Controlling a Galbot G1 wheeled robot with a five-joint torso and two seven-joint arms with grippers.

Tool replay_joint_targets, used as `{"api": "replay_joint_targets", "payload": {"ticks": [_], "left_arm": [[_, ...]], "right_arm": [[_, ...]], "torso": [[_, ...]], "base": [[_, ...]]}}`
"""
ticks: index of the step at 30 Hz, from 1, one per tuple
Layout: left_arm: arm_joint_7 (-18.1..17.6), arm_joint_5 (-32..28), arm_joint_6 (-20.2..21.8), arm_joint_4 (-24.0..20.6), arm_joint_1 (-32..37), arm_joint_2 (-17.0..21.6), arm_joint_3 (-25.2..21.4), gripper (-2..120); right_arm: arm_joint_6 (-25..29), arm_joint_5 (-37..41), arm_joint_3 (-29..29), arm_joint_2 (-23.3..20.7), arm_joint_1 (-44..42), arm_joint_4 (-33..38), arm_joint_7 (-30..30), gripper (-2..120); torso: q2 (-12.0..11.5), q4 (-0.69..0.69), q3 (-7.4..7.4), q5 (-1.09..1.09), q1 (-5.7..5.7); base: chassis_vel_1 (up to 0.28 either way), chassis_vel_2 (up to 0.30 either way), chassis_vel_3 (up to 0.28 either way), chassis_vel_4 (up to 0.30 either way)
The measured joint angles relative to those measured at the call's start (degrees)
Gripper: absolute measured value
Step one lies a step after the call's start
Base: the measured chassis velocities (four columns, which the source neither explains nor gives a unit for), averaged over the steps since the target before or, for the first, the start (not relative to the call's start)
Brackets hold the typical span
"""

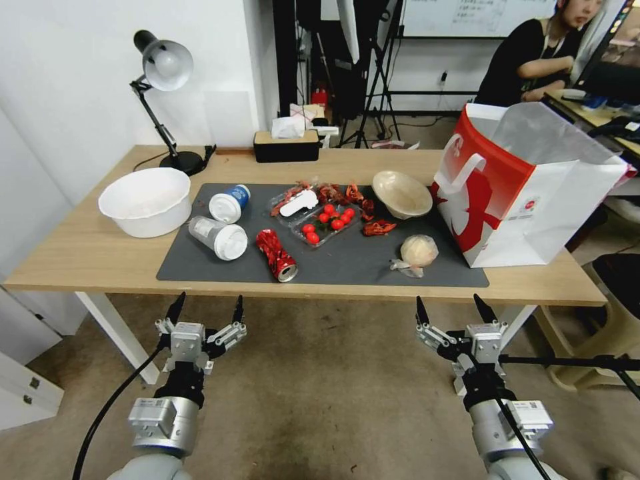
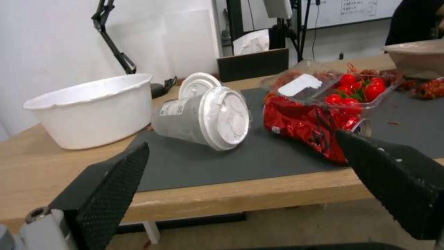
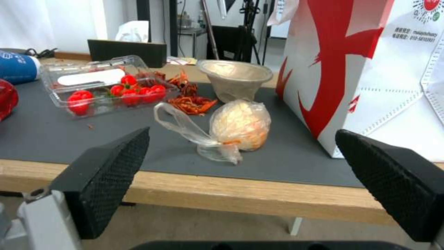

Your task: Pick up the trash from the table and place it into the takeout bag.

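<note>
Jaws on both arms stand wide apart and hold nothing. Both grippers are held just in front of the near edge of the worktop (image 1: 80, 247), above its height: the left gripper (image 1: 206, 311) in front of the mat's left part, the right gripper (image 1: 453, 309) in front of its right part.

Taking the dark grey mat (image 1: 373, 263) as landmark, the crushed red can (image 1: 277, 254) lies on it near its front edge, left of centre. Just left of the can, the clear cup (image 1: 219, 237) lies on its side with its white lid toward the front; the blue-white cup (image 1: 229, 202) lies on its side behind it. A large white bowl (image 1: 145, 200) stands off the mat's left edge on the bare wood. At mid-mat sits a clear tray of cherry tomatoes (image 1: 325, 221), with red shell scraps (image 1: 379, 228) around it. The beige bowl (image 1: 401, 194) rests tilted at the mat's back right. The plastic-wrapped pale lump (image 1: 417, 252) lies on the mat's front right. The takeout bag (image 1: 527, 187) stands upright and open-mouthed at the mat's right end, near the lump.

From the right wrist, the lump (image 3: 238, 126) sits straight ahead, with the bag (image 3: 370, 69) just beside it.
</note>
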Motion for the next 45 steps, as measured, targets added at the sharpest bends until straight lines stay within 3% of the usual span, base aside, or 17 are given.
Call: {"api": "replay_joint_targets", "payload": {"ticks": [27, 38, 45], "left_arm": [[0.08, -0.34, 0.95, 0.00, -0.55, -0.04, -0.17, 100], [2.81, -6.52, 19.44, 0.26, -10.94, -1.02, -4.37, 100], [3.54, -7.61, 19.55, 2.37, -12.93, -1.25, -5.12, 100]], "right_arm": [[-0.83, 0.50, 0.18, -0.17, 0.48, 0.03, 0.07, 100], [-19.75, 11.13, 6.54, -4.28, 11.59, 1.68, 3.38, 100], [-23.52, 13.24, 7.77, -5.08, 13.76, 1.99, 4.04, 100]], "torso": [[0.00, 0.00, 0.00, 0.00, 0.00], [0.00, 0.01, 0.00, 0.02, 0.02], [0.00, 0.00, 0.01, 0.00, 0.01]], "base": [[0.000, 0.000, 0.000, 0.000], [0.000, 0.000, 0.000, 0.000], [0.000, 0.000, 0.000, 0.000]]}}
